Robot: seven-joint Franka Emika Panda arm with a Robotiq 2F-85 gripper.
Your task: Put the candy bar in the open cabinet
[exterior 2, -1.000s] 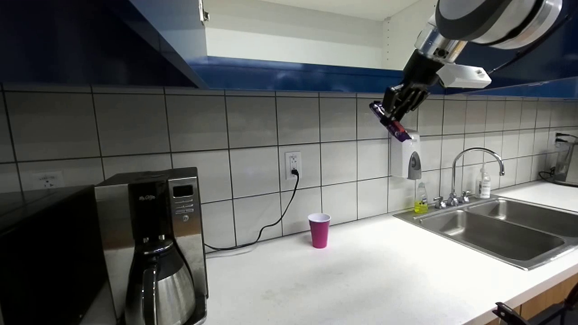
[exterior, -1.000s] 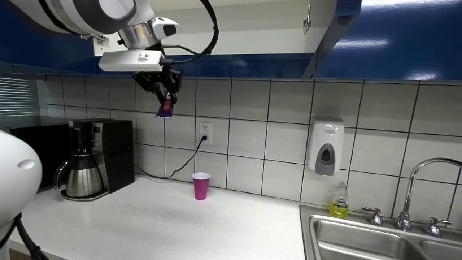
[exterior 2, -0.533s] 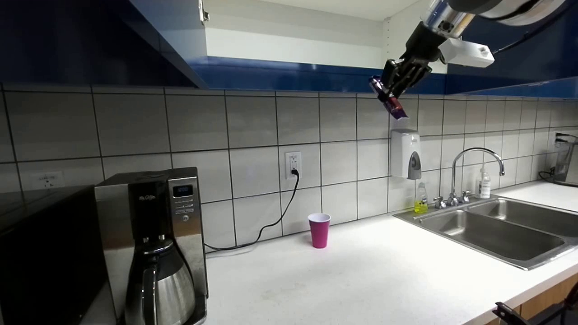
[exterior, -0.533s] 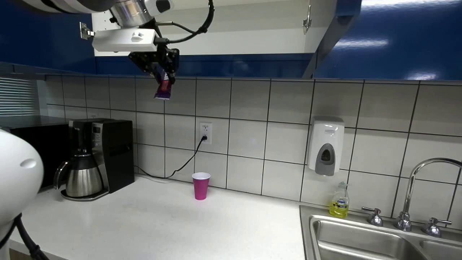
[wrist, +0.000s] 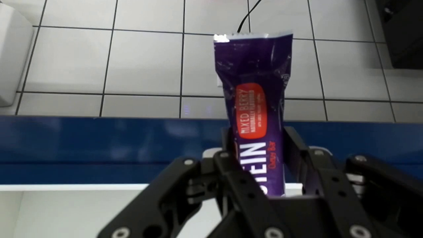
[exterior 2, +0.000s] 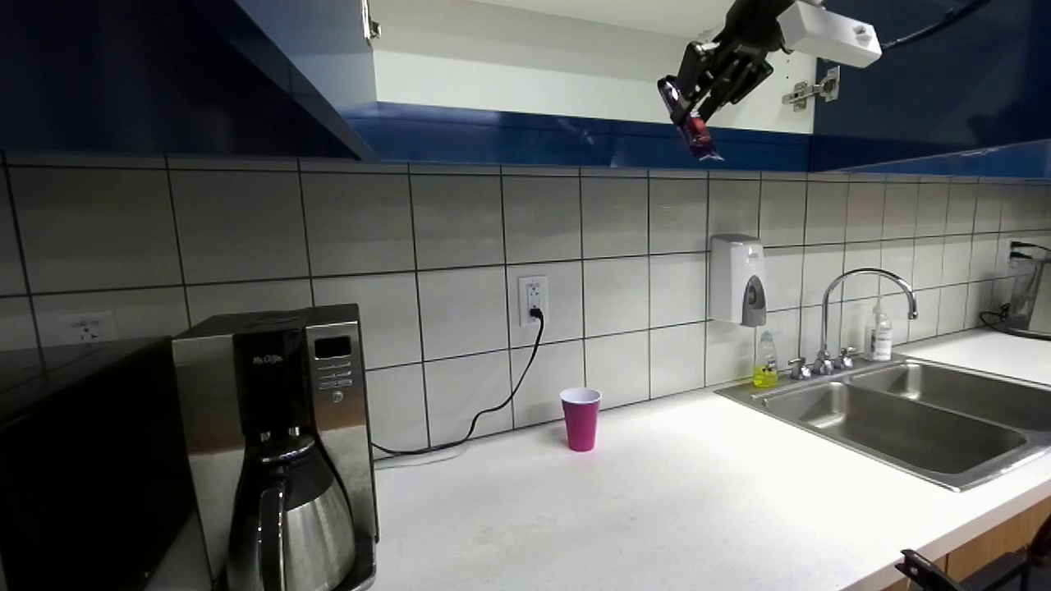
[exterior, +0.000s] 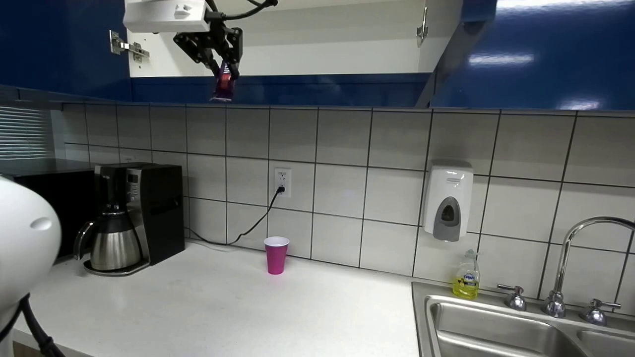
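Black fingers (wrist: 299,155) are clamped on the long edges of a purple mixed-berry chewy bar (wrist: 256,112), about midway along it, so that one crimped end sticks out past their tips. In both exterior views the bar tilts, that free end lowest, in front of the blue lower edge of the open wall cabinet (exterior: 297,90), whose white interior shows behind the fingers. A glossy dark-blue door (exterior: 536,54) stands swung out at each side. Well below, a magenta cup (exterior: 276,258), white inside, stands upright on the white bench (exterior: 248,307) near the tiled wall (exterior: 342,188). A drip coffee maker (exterior 2: 283,377), its steel carafe (exterior 2: 316,533) seated in it, stands beside a dark boxy appliance (exterior 2: 90,468), and a black cord (exterior: 255,225) runs from next to the coffee maker to a wall outlet (exterior: 283,179). Farther along, a white soap dispenser (exterior: 449,198) is fixed to the wall above a yellow dish soap bottle (exterior: 466,280), which stands at the rim of the steel sink (exterior: 420,312). A chrome gooseneck faucet (exterior: 561,267) rises there too, with a white pump bottle (exterior 2: 879,335) near it.
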